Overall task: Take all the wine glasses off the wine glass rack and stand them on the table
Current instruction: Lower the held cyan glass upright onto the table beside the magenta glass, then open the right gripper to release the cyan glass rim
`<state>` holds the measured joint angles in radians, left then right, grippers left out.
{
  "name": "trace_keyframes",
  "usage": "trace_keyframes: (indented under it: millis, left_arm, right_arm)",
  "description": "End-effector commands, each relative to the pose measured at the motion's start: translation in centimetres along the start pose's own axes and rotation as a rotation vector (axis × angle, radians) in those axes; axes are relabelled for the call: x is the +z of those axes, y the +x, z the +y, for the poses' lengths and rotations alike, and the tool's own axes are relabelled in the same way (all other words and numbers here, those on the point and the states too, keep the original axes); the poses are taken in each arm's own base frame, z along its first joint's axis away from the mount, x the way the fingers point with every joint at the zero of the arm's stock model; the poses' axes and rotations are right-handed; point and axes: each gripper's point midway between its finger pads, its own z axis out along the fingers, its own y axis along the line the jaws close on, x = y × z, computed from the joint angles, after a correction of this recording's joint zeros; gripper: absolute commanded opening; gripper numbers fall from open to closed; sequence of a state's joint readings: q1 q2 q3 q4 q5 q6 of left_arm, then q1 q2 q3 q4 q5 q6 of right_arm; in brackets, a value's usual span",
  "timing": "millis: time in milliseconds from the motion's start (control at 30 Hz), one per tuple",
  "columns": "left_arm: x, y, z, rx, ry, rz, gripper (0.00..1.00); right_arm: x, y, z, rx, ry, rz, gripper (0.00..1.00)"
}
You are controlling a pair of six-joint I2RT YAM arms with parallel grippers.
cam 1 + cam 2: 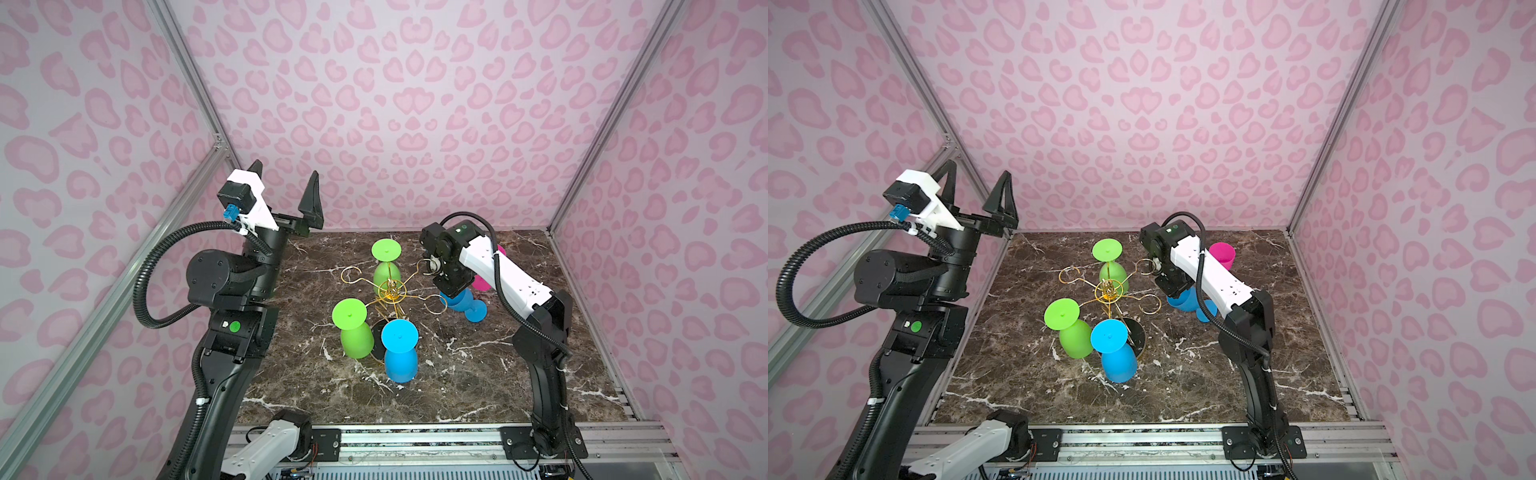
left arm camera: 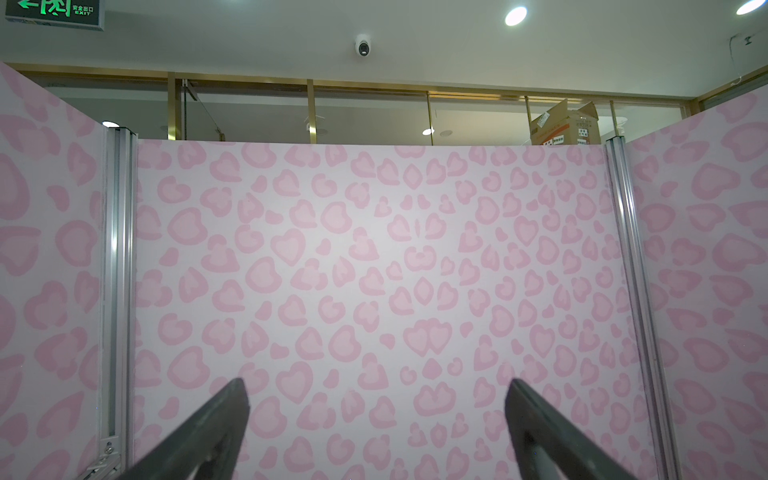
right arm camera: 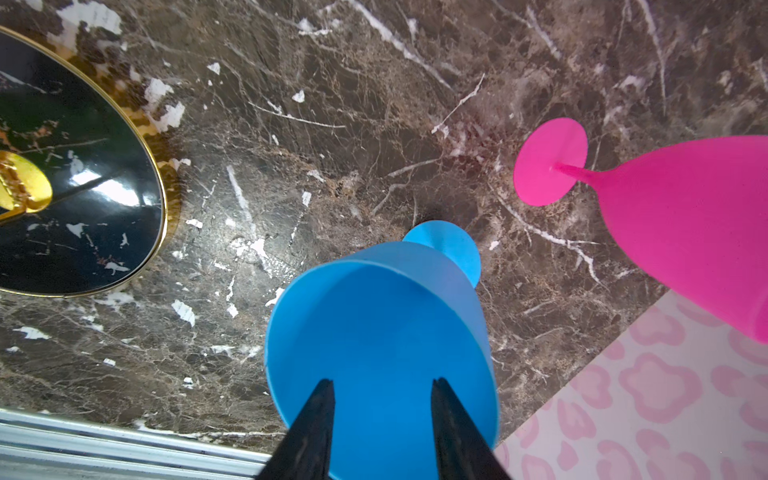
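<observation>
The gold wire wine glass rack (image 1: 390, 291) (image 1: 1108, 291) stands mid-table on a round black base (image 3: 83, 187). Three wine glasses hang from it upside down: green at the back (image 1: 386, 268), green at front left (image 1: 355, 336), blue at the front (image 1: 399, 353). Another blue wine glass (image 1: 461, 301) (image 3: 382, 316) is off the rack to its right, on its side on the marble. My right gripper (image 3: 382, 380) hovers over its mouth, jaws partly apart, with only the blue inside showing between them. My left gripper (image 1: 286, 167) (image 2: 376, 380) is raised toward the back wall, wide open and empty.
A pink glass (image 1: 1222, 254) (image 3: 685, 232) stands upright behind the right arm, close to the blue one. Empty gold hooks (image 1: 436, 305) stick out of the rack toward the right arm. Pink patterned walls (image 1: 415, 104) close in the brown marble table (image 1: 457, 374). An aluminium rail (image 1: 415, 440) runs along the front.
</observation>
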<state>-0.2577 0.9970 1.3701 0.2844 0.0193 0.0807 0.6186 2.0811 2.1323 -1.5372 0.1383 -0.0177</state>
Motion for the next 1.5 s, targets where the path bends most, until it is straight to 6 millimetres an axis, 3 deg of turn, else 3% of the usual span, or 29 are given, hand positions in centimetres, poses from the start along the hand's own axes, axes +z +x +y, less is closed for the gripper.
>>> trace_keyframes:
  millis: [0, 467, 1000, 1467]
  left_arm:
    - [-0.1, -0.7, 0.1, 0.009, -0.006, -0.026, 0.97]
    - [-0.2, -0.8, 0.0, 0.006, -0.002, -0.029, 0.97]
    - [-0.3, -1.1, 0.0, 0.004, 0.0, -0.034, 0.97]
    - [-0.3, -1.1, 0.0, 0.001, 0.002, -0.036, 0.97]
  right_arm:
    - [-0.2, 0.9, -0.3, 0.006, 0.015, 0.024, 0.41]
    - [0.1, 3.2, -0.6, 0.023, 0.026, 0.041, 0.41]
    - [0.5, 5.0, -2.4, 0.093, 0.032, 0.039, 0.42]
    - [1.4, 6.0, -3.6, 0.143, 0.007, 0.029, 0.57]
